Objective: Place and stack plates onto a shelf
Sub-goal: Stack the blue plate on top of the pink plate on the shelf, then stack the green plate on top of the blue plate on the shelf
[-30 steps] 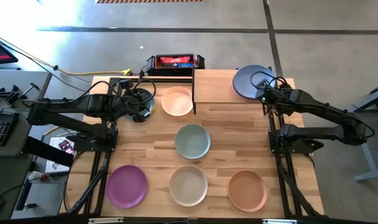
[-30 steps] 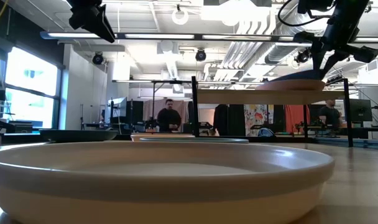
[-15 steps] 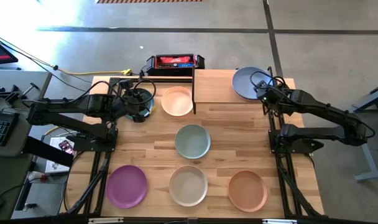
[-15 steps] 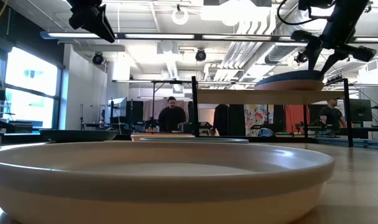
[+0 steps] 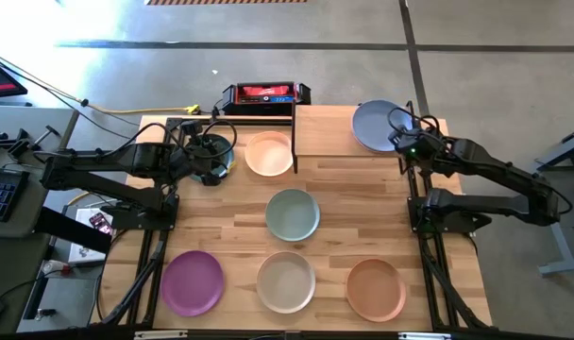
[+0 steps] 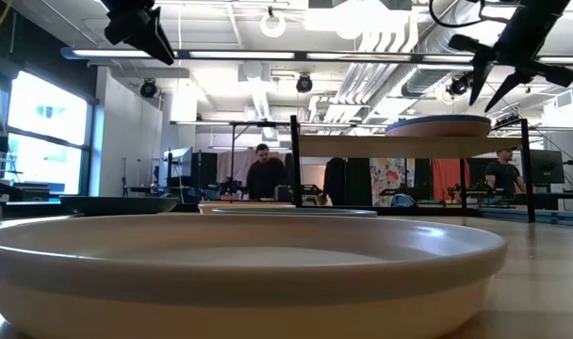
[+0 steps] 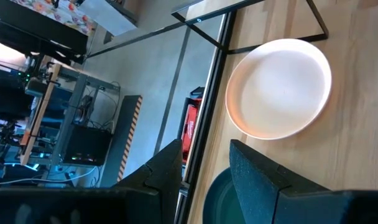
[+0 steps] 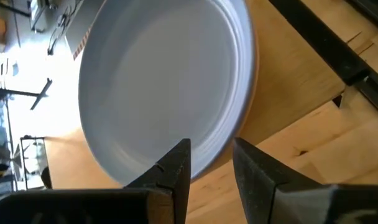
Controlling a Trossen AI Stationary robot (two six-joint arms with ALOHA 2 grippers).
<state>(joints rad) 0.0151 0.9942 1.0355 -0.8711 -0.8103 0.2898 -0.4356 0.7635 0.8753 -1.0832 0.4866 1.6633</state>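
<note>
The blue-grey plate (image 5: 375, 125) (image 6: 439, 125) (image 8: 164, 81) lies flat on an orange plate on the right half of the shelf (image 5: 320, 132) (image 6: 362, 146). My right gripper (image 5: 407, 142) (image 6: 501, 83) (image 8: 211, 163) is open and hangs just above and to the right of the plate's rim, clear of it. My left gripper (image 5: 211, 162) (image 7: 204, 171) is open and waits above the dark green plate (image 7: 229, 199) at the table's far left. On the tabletop lie a peach plate (image 5: 269, 153), a pale teal plate (image 5: 293, 214), a purple plate (image 5: 192, 282), an off-white plate (image 5: 286, 281) and an orange plate (image 5: 375, 289).
A red and black box (image 5: 263, 93) sits at the far edge, left of the shelf. The shelf's left half is bare wood. Black shelf legs (image 6: 294, 165) stand beside the peach plate. A person (image 6: 265, 176) stands in the room beyond the table.
The blue-grey plate, tilted on the shelf's right half a second ago, now lies flat on an orange plate there. My right gripper has come off its rim, risen, and drawn back a little toward the table's right edge.
</note>
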